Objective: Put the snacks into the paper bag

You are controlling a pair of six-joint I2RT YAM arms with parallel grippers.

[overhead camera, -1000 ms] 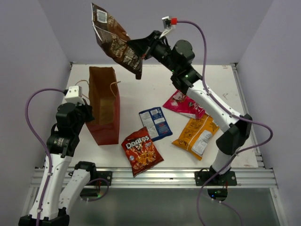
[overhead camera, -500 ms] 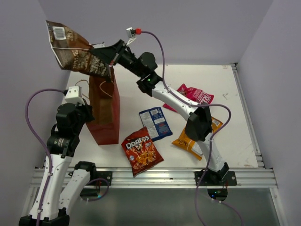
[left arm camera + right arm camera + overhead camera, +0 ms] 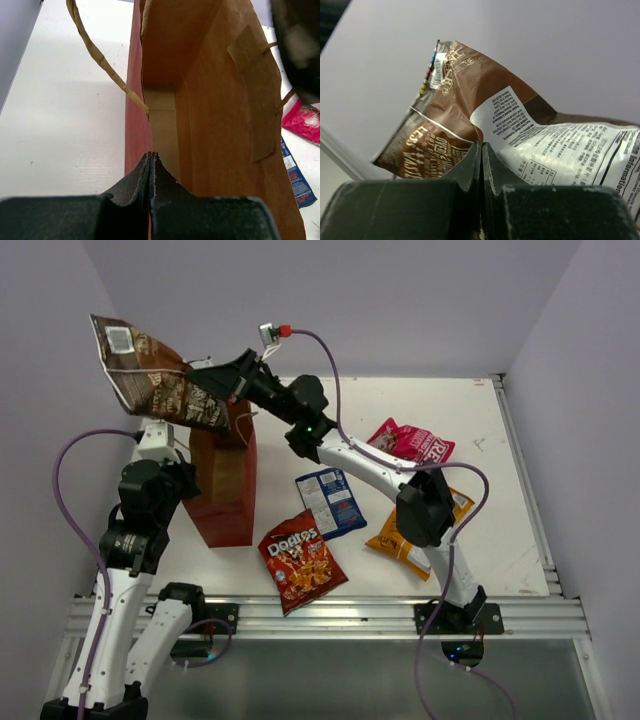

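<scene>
R gripper point(image 3: 212, 383) pinching dark brown packet point(image 3: 150, 378) above paper bag point(image 3: 228, 495), L gripper point(image 3: 151, 159) clamped on its rim

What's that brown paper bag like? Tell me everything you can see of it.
The paper bag is tall, reddish-brown kraft paper with twisted string handles. It stands upright on the left side of the table, mouth open, with no snacks visible inside. The left gripper pinches its near wall. The dark brown packet hangs over its mouth.

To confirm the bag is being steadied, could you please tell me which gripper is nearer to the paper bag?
Left. The left gripper is clamped on the paper bag's rim; the right gripper holds the dark brown snack packet above the bag.
</scene>
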